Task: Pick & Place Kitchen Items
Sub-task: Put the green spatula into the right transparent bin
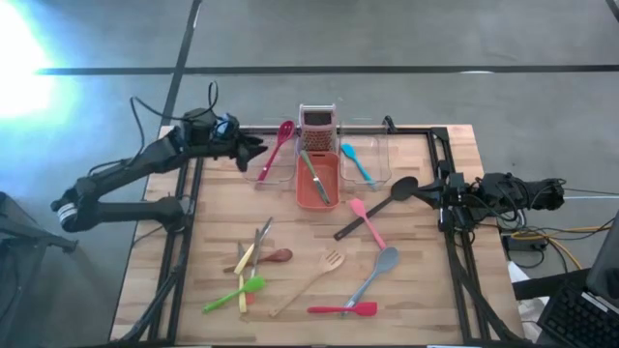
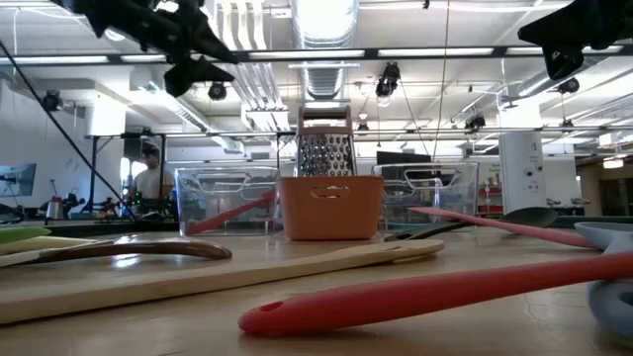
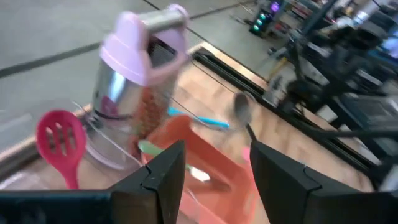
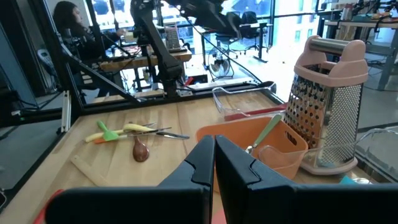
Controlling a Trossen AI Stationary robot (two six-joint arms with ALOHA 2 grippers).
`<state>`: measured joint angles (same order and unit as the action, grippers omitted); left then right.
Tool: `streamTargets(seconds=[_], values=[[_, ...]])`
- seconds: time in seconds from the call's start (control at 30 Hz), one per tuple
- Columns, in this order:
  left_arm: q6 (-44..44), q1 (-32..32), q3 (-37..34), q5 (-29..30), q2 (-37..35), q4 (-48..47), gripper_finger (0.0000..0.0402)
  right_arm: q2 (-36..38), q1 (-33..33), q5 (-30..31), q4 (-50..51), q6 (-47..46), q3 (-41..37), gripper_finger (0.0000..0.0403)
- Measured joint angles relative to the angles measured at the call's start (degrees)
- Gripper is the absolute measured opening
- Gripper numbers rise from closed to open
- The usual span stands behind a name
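A red slotted spoon (image 1: 282, 140) lies in the left clear tub (image 1: 274, 164), a blue spatula (image 1: 355, 161) in the right clear tub (image 1: 366, 162), and a green-handled utensil (image 1: 316, 179) in the orange tub (image 1: 317, 182) between them, in front of a pink-topped grater (image 1: 317, 130). On the table (image 1: 426, 290) a black ladle (image 1: 379, 206) crosses a pink spatula (image 1: 368, 221). Nearer the front lie a wooden fork (image 1: 311, 281), a grey spoon (image 1: 375, 273), a red spatula (image 1: 343, 309), a green spatula (image 1: 232, 295), a brown spoon (image 1: 263, 259) and yellow-handled knives (image 1: 249, 256). The left gripper (image 1: 253, 147) hovers by the left tub — its jaws are released, a clear gap showing. The right gripper (image 1: 431, 196) waits at the table's right edge, jaws clenched on nothing.
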<state>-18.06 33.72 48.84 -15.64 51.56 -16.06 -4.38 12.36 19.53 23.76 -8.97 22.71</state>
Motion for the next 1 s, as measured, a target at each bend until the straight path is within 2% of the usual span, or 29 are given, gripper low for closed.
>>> streamTargets(seconds=[0.2, 0.47, 0.57, 0.77, 1.0], values=[[0.0, -7.3, 0.0, 0.0, -3.6, -10.3, 0.0183, 0.0, 0.0, 0.0, 0.0, 0.0, 0.0, 0.0009], [-5.2, -20.3, -0.1, 0.1, -3.5, -22.7, 0.0183, 0.0, 0.0, 0.0, 0.0, 0.0, 0.0, 0.0009], [-6.1, -25.6, -0.3, 1.8, -2.7, -23.4, 0.0183, 0.0, 0.0, 0.0, 0.0, 0.0, 0.0, 0.0009], [-4.0, -34.9, -0.3, 9.9, 1.1, -22.3, 0.0183, 0.0, 0.0, 0.0, 0.0, 0.0, 0.0, 0.0009], [-2.1, -38.8, -0.4, 16.1, 6.2, -19.6, 0.0183, 0.0, 0.0, 0.0, 0.0, 0.0, 0.0, 0.0009]])
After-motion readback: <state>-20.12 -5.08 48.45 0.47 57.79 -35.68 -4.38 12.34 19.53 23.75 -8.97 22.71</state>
